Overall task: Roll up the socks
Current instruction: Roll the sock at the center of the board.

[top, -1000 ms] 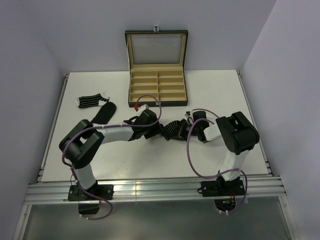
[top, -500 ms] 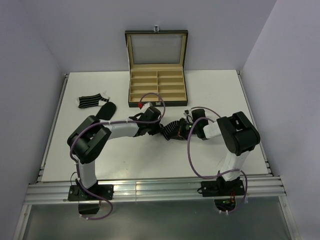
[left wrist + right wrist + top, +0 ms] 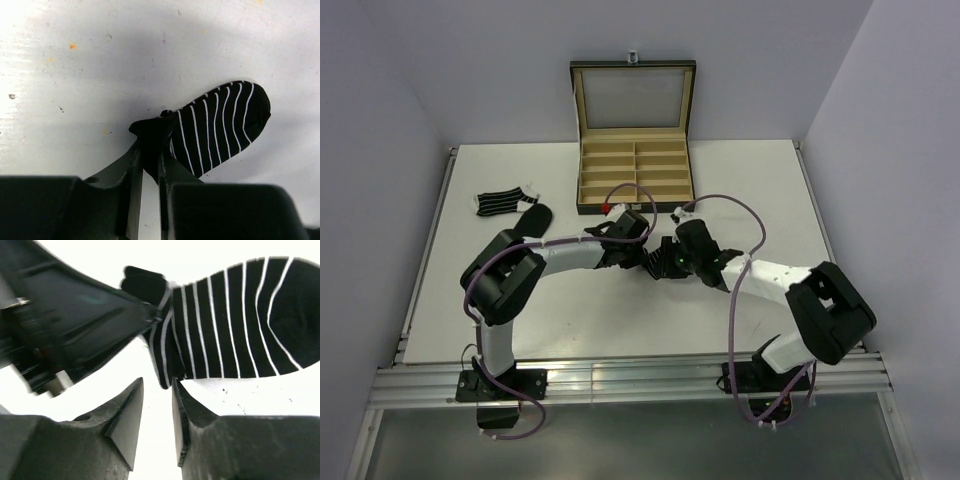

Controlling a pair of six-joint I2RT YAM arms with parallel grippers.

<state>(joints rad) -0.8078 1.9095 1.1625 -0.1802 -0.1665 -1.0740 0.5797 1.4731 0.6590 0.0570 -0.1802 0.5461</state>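
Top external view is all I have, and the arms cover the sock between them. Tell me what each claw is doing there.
Observer: The left claw is shut on a bunched end of the striped sock.
Operator: Now the right one.
Observer: The right claw is open and empty; the sock's edge lies just beyond its tips.
Operator: Report the rest of the sock.
Observer: Its rounded end lies flat and unrolled on the table.
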